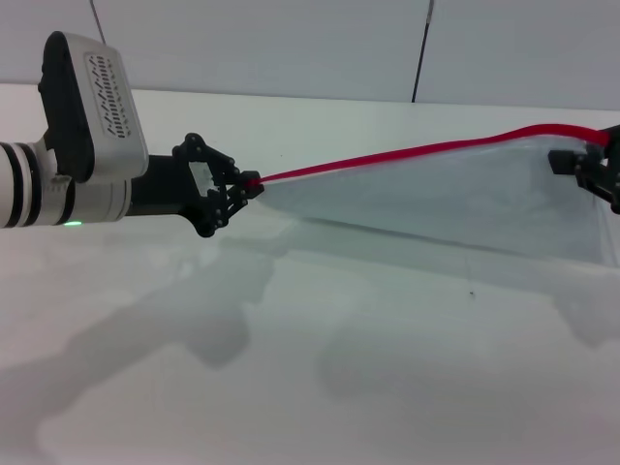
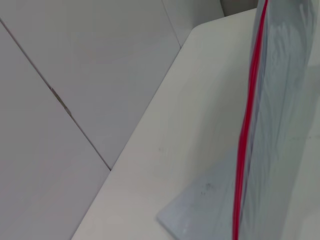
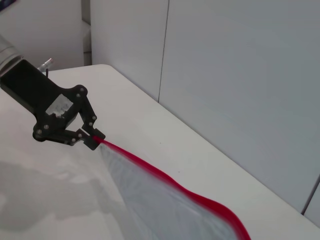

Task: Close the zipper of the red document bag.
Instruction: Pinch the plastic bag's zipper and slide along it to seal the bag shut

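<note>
The red document bag [image 1: 455, 199], a translucent pale pouch, hangs stretched above the white table between both arms. Its zipper [image 1: 407, 153] runs as a red strip along the top edge. My left gripper [image 1: 250, 186] is shut on the zipper's left end, and the right wrist view shows that gripper [image 3: 97, 139] pinching the red tip. At the picture's right edge my right gripper [image 1: 603, 155] holds the bag's upper right corner, partly cut off. The left wrist view shows the zipper [image 2: 247, 120] and the bag [image 2: 285, 125] running away from it.
The white table [image 1: 291, 368] lies under the bag, with the arms' shadows on it. Its far edge meets a pale panelled wall [image 1: 291, 48]. The table's corner [image 2: 200, 30] shows in the left wrist view.
</note>
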Controlling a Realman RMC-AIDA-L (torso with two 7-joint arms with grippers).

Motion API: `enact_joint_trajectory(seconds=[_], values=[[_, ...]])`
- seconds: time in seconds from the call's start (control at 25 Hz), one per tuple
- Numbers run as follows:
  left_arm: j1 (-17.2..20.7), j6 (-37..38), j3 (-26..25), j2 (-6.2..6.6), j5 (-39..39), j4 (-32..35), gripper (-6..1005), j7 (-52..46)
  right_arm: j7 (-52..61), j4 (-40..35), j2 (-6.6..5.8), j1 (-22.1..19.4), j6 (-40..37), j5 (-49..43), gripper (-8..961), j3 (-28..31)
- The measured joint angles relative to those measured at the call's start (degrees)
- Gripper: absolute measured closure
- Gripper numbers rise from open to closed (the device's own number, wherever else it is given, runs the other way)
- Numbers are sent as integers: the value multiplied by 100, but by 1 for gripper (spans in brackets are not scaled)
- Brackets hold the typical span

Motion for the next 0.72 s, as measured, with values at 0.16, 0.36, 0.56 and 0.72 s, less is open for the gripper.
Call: enact_joint_trajectory(seconds=[0.16,0.36,0.56,0.72], values=[[7,0,-6,0,7,-6,894,-2,-2,11,-3,4,-1,-4,904,0],[1,0,-36,0,-20,-22,886,-24,-81,26,-9,33,-57,-14,903,-2],[-40,68,-145,0,-102,-41,878,-35,-71,85,-9,118,-127,-200,902,-4],[-43,181,-162,0,-321,-52,871,-58,15,104,-8,175,-80,-304,901,33]])
